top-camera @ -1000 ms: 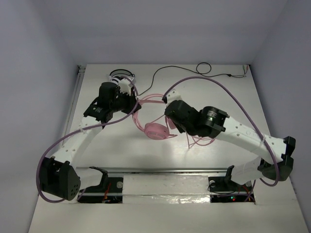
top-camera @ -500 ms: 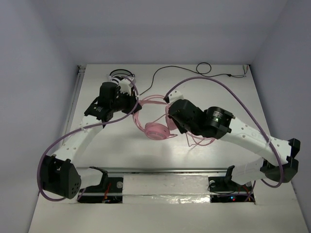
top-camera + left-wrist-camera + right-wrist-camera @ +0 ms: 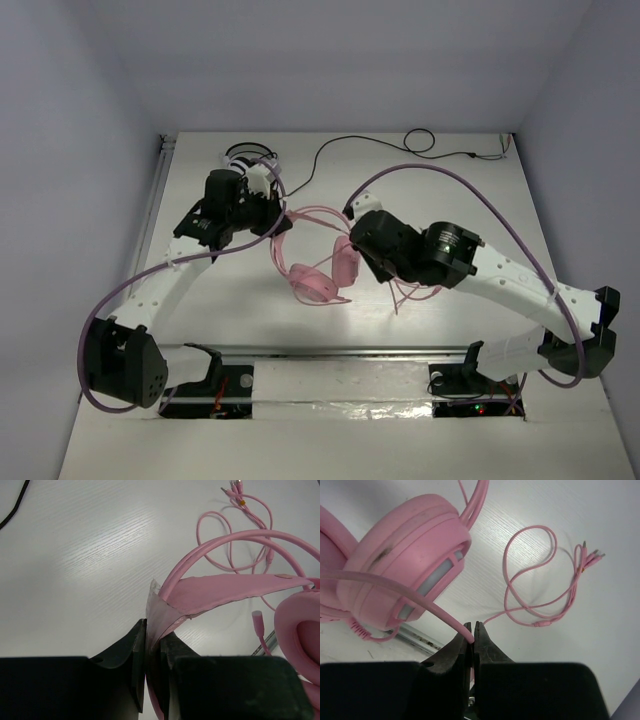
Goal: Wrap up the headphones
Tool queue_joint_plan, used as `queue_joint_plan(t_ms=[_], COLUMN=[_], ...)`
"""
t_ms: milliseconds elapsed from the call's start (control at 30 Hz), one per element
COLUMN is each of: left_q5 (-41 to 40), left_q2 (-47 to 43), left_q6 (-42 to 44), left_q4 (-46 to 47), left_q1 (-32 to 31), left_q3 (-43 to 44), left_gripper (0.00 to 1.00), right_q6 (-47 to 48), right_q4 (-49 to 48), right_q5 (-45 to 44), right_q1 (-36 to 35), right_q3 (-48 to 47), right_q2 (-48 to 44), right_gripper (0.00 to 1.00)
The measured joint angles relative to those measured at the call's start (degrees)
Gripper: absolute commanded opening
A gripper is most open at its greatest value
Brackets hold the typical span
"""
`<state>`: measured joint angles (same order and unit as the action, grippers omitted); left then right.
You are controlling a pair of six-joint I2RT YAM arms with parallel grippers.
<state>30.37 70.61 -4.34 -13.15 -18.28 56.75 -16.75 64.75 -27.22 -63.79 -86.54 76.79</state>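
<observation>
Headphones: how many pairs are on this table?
2. The pink headphones are near the middle of the table. A smaller black-and-white pair sits at the far left edge, partly hidden behind the left arm. No others show.

Black-and-white headphones point(image 3: 248, 152) look mostly hidden behind the left arm point(image 3: 162, 283).

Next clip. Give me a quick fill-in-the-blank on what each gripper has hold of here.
The left gripper is shut on the pink headphones' ____.
The right gripper pinches their thin pink ____.
The plugs lie loose on the white ____.
Missing: headband, cable, table.
</observation>
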Motion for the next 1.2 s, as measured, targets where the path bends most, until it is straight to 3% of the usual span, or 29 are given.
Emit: queue_joint_plan(t_ms=[333,733,967,1067,1200], left_q5=[2.8,8.4,10.7,12.3,14.8], left_q2=[0.0,0.0,0.0,-0.1,-0.3], left_q6=[1.9,1.0,-4.3,-7.2,-11.3], left_q4=[-0.3,0.8,6.0,9.4,13.5], left_q1=[-4.0,-4.9,-4.9,-4.9,-5.1], left_q3=[0.0,0.0,-0.1,-0.1,-0.1], left_gripper=[0.00,0.00,0.00,0.00,0.00], right_q6=[2.6,4.9,4.2,3.3,2.0], right_q4=[-4.1,-10.7,-13.2,-17.2,-24.2], right_q5=[-4.1,-6.0,-6.8,-6.2,-4.2], right_q1=[0.0,0.0,0.0,0.0,0.0], right_q3=[-0.4,0.0,2.1,5.4,11.5], right_q2=[2.2,2.9,2.0,-1.2,-9.2], right_gripper=[0.01,0.09,0.24,0.33,0.36])
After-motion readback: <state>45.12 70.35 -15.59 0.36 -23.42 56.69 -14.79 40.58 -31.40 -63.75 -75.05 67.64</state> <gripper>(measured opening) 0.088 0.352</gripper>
